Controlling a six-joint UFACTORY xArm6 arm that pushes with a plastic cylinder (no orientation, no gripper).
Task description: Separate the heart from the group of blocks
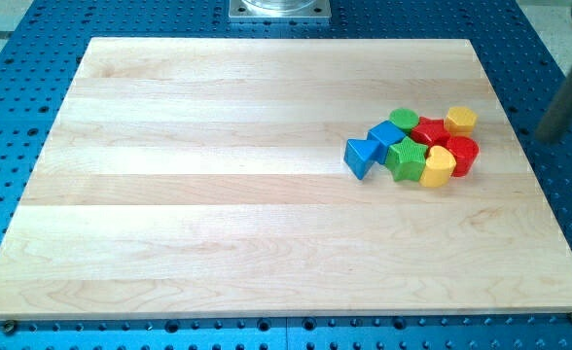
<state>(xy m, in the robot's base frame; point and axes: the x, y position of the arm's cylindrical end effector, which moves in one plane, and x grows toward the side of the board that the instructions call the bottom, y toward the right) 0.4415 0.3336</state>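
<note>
Pale wooden surface (218, 194) on a blue perforated bench (33, 19), with a metal plate (279, 10) at the view's top edge.

Eight blocks bunched tight in the surface's right half, toward the view's top:
- Yellow heart (438, 165) on the cluster's bottom edge, wedged between a green star (406, 159) on its left and a red block (461, 154) on its right, touching both. Shape of that red block unclear.
- Second red block (429, 131), star-like, just above the heart, in the middle of the bunch.
- Yellow hexagon (460, 121) at the cluster's top right corner, beside the upper red block.
- Green cylinder (404, 120) at the top, touching the upper red block's left side.
- Blue cube (385, 134) below and left of the cylinder, against the green star.
- Blue triangle (361, 157) farthest left, touching the cube and the star.

Dark rod (568, 92) at the view's far right, blurred and slanting down to the left. My tip (551, 136) right of the whole cluster, apart from every block, nearest the yellow hexagon and the lower red block, seemingly beyond the surface's right edge. No jaws fitted, just the bare rod, with nothing held.
</note>
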